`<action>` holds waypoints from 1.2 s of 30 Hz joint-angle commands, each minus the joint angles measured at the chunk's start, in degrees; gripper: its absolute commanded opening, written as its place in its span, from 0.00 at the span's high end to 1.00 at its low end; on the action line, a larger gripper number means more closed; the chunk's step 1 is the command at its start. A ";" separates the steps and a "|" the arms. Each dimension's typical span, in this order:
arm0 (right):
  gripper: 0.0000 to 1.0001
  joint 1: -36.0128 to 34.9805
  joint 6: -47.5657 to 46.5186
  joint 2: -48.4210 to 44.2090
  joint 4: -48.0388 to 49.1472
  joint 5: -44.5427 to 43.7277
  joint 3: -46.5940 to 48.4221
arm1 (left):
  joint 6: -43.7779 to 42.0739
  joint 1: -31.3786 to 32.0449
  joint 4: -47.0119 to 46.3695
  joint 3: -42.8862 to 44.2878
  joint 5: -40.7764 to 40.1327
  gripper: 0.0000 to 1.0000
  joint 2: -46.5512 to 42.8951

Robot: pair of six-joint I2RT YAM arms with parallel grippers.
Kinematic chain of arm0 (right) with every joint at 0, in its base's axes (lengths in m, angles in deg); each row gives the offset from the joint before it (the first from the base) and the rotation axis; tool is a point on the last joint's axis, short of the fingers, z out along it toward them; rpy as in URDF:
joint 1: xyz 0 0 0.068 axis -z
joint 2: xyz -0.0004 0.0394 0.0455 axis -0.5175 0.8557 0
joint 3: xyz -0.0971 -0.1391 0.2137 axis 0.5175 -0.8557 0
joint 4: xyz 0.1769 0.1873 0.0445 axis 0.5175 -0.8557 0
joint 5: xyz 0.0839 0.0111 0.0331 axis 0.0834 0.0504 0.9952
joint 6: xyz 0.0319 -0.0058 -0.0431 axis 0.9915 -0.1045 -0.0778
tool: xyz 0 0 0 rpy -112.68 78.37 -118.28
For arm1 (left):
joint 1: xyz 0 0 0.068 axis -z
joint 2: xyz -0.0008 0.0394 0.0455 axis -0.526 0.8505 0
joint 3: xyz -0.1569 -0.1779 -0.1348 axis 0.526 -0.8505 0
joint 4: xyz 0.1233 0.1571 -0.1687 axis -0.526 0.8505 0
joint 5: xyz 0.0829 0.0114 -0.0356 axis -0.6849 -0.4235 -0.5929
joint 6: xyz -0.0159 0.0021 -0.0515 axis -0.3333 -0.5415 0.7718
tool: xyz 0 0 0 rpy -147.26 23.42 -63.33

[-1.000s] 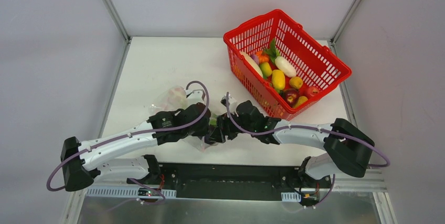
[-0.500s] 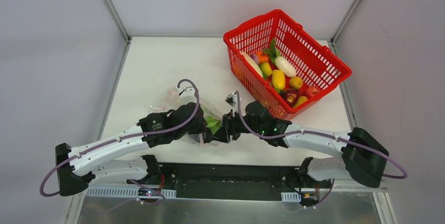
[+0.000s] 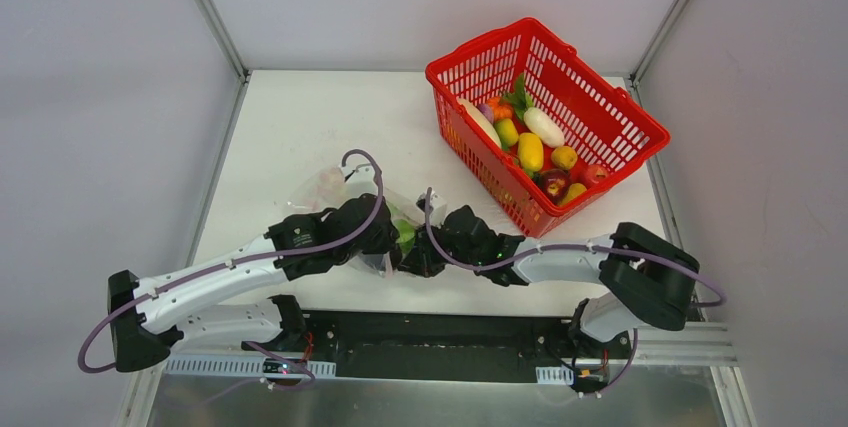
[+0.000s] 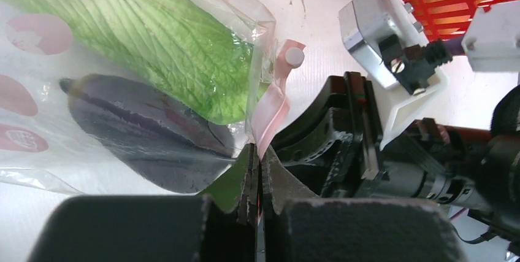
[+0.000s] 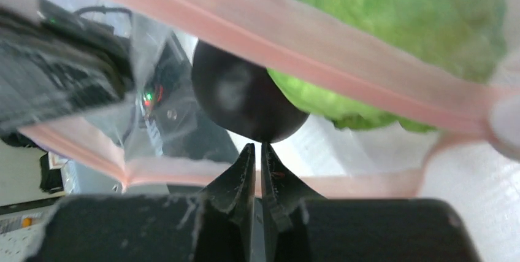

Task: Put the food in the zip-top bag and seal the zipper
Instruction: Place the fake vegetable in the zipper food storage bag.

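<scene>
White tabletop (image 3: 300, 117) is carrying the zip-top bag (image 3: 325, 187), which is holding a green leafy piece (image 4: 153, 35) and a dark purple piece (image 4: 141, 133). Only the left gripper (image 4: 257, 170) is pinching its zipper (image 4: 270, 105). Other food (image 3: 530, 151) is sitting in the red basket (image 3: 600, 78).

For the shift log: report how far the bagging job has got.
Done: a green leafy piece and a dark purple piece lie inside the zip-top bag. In hand: only the left gripper pinches the zipper, whose two strips stand apart in the right wrist view, so the mouth is unsealed. Left: the food in the red basket, then sealing.
</scene>
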 commanded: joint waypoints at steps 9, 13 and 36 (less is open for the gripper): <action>0.88 -1.58 -5.22 12.87 25.88 -8.17 7.27 | -0.33 0.63 -7.41 2.56 4.02 0.99 0.20; 0.81 -1.44 -4.10 13.63 26.43 -5.33 5.54 | -0.37 0.65 -6.12 2.12 2.56 0.99 -0.58; 0.62 -0.01 -12.63 -27.98 -16.49 -14.82 1.65 | -4.83 0.24 2.68 7.17 -5.58 0.99 -6.80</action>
